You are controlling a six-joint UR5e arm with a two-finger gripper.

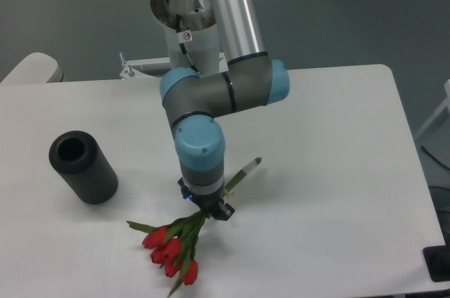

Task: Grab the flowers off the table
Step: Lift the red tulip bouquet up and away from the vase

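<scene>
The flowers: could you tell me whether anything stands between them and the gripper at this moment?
Nothing visible does. The gripper is right at the stems of the flowers, which seem to sit between its jaws. The black cylinder stands well off to the side on the table, out of the way.

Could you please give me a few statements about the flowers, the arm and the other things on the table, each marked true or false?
1. The end effector is on the stems of the flowers. True.
2. The flower buds are yellow. False: they are red.
3. A black cylinder stands on the table to the left of the flowers in the picture. True.
4. The flowers are inside the black cylinder. False: they are apart from it, near the table's front edge.
</scene>
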